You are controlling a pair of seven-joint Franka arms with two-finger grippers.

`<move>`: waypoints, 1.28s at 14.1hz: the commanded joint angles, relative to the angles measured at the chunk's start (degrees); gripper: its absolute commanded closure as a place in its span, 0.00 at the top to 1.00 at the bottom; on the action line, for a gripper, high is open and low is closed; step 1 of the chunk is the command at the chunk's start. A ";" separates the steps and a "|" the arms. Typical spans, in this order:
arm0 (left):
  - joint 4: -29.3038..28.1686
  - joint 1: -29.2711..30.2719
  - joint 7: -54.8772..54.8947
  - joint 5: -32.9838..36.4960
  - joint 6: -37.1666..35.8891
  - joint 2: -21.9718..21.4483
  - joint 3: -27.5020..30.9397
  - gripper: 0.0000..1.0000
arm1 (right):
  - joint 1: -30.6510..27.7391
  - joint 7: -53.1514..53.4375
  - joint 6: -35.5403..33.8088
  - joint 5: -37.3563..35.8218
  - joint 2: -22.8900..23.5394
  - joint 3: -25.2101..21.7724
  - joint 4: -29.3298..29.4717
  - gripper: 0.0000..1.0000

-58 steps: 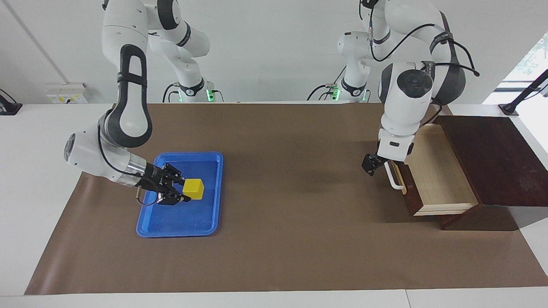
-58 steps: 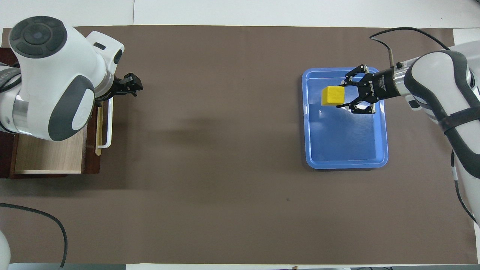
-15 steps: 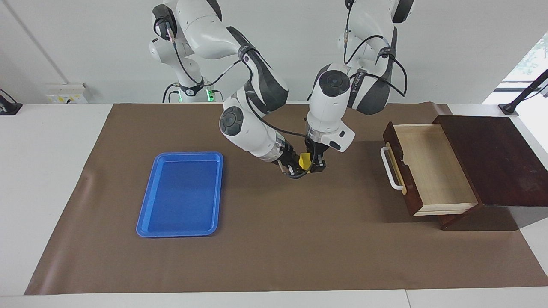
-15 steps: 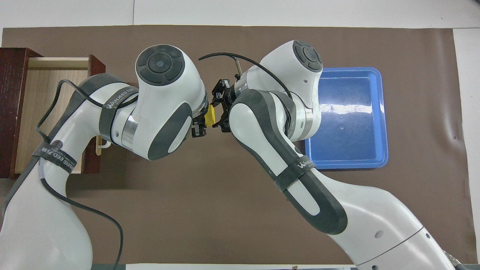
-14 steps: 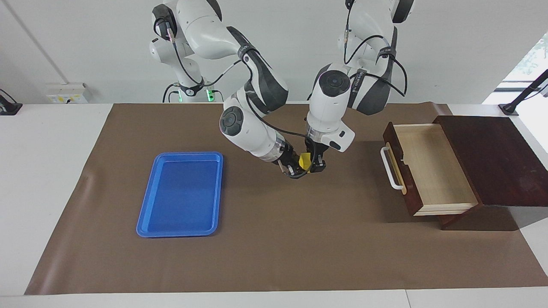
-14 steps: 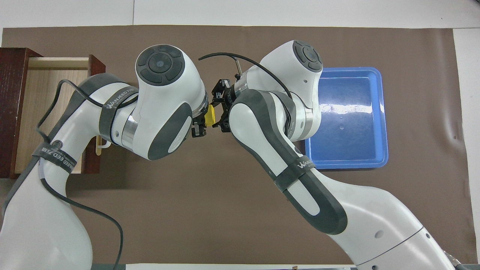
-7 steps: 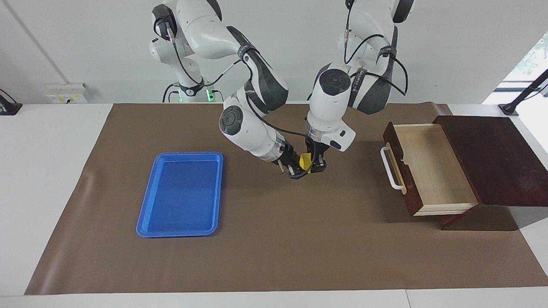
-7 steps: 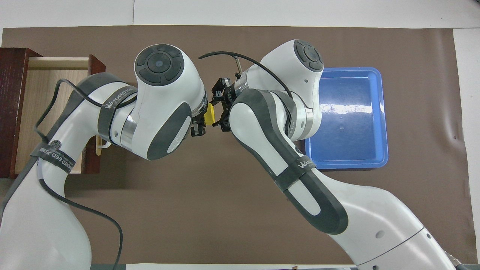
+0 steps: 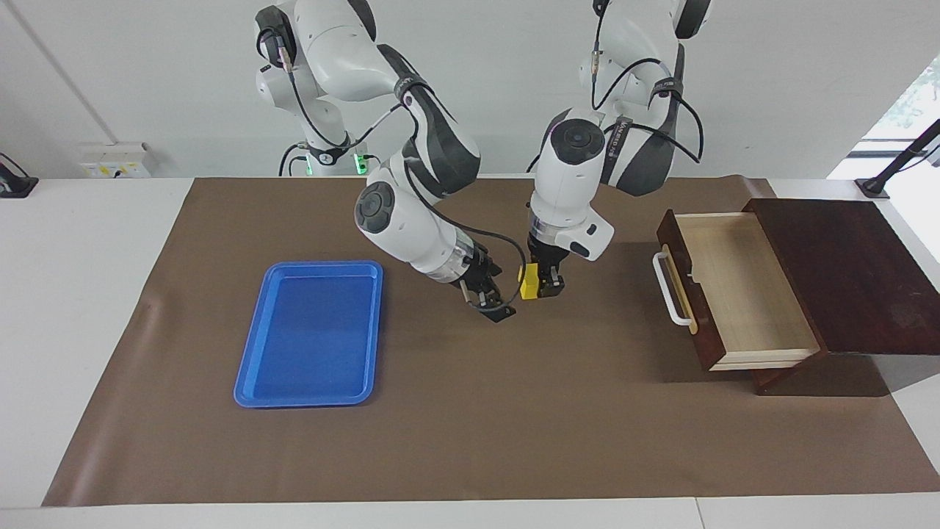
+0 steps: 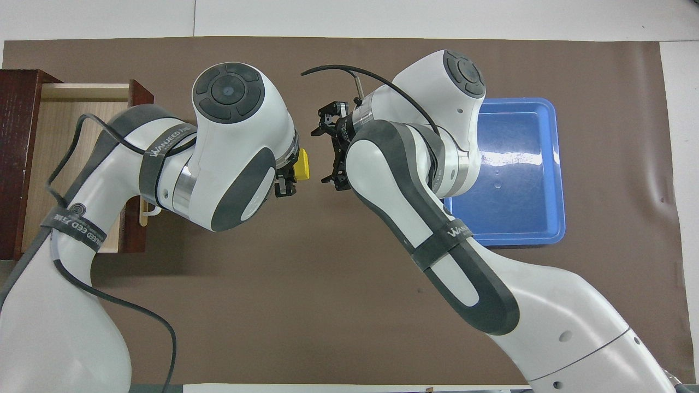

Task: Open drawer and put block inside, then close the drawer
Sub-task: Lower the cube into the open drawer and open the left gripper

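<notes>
yellow block point(image 9: 527, 282) pinched in left gripper point(image 9: 540, 286) fingers | right gripper point(image 9: 493, 303) fingers spread, just beside block

drawer point(image 9: 738, 283) open, right claw point(image 9: 493, 297) just beside block point(image 9: 528, 281)

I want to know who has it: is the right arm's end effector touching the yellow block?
Apart. The overhead view shows brown mat between the right end effector and the block.

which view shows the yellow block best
The facing view: the block shows two faces, gripped in the left gripper over the mat. Overhead, only a sliver of the block pokes out from under the left arm's wrist.
</notes>
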 commanded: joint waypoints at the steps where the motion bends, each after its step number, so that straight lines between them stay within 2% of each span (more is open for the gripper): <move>1: 3.26 6.13 6.49 0.54 -5.88 -3.35 0.03 0.00 | -6.55 -7.89 -4.74 -1.10 -6.00 0.24 -5.79 1.00; 3: 4.32 11.66 9.75 0.45 -7.82 -5.37 0.12 0.00 | -11.30 -18.25 -8.87 -3.37 -8.90 0.15 -8.08 1.00; 6: 3.63 19.84 17.47 0.45 -9.41 -7.14 0.03 0.00 | -15.80 -34.70 -14.94 -11.80 -12.95 0.15 -9.76 1.00; 10: -2.77 27.15 30.04 0.53 -7.57 -9.86 0.21 0.00 | -18.09 -52.97 -21.62 -27.79 -19.70 0.24 -9.50 1.00; 13: -8.32 31.18 36.12 0.62 -3.36 -10.83 0.30 0.00 | -17.74 -71.07 -27.95 -35.79 -27.53 0.24 -9.68 1.00; 14: -9.81 31.90 36.83 0.54 -1.60 -10.83 0.38 0.00 | -17.48 -75.57 -28.57 -38.52 -28.77 0.41 -9.68 1.00; 18: -18.77 33.84 36.04 0.54 7.88 -12.58 0.30 0.00 | -19.40 -77.55 -31.48 -39.69 -30.27 0.32 -9.76 1.00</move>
